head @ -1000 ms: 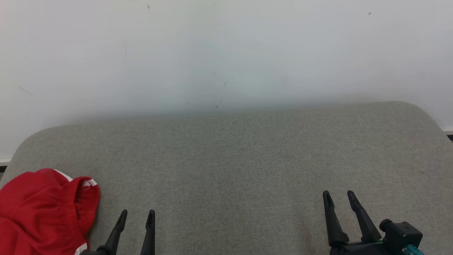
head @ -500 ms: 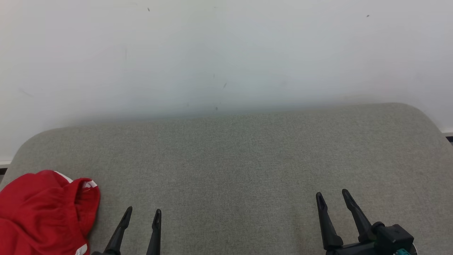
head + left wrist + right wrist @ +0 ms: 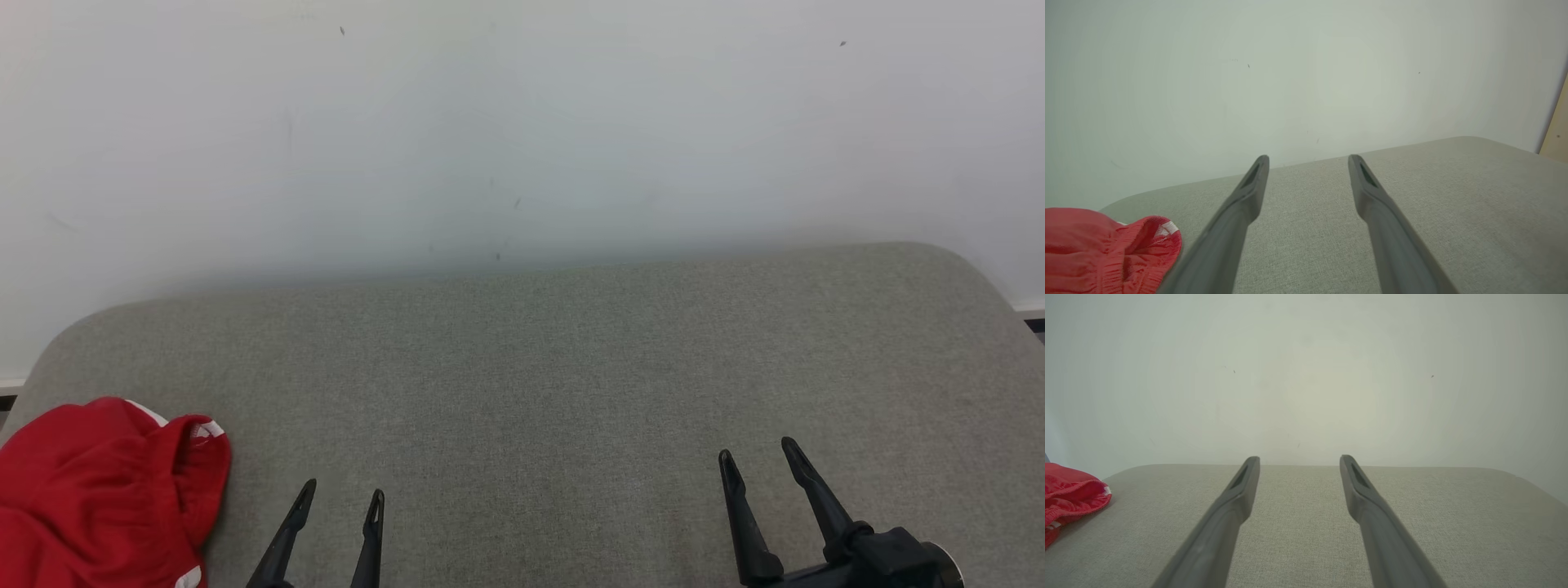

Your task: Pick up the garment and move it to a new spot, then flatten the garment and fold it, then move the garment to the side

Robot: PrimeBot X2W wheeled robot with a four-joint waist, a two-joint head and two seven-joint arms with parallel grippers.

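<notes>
– Looking from the head, what's there?
– The red garment (image 3: 98,490) lies at the left end of the grey worktop (image 3: 522,367). The left tool (image 3: 343,488) is near it, the right tool (image 3: 756,447) well apart from it, both with fingers spread.
– Left wrist?
– The left tool (image 3: 1308,157) is spread wide; the garment (image 3: 1094,253) sits low on the left.
– Right wrist?
– The right tool (image 3: 1299,458) is spread too; the garment (image 3: 1069,490) is at the left edge.
</notes>
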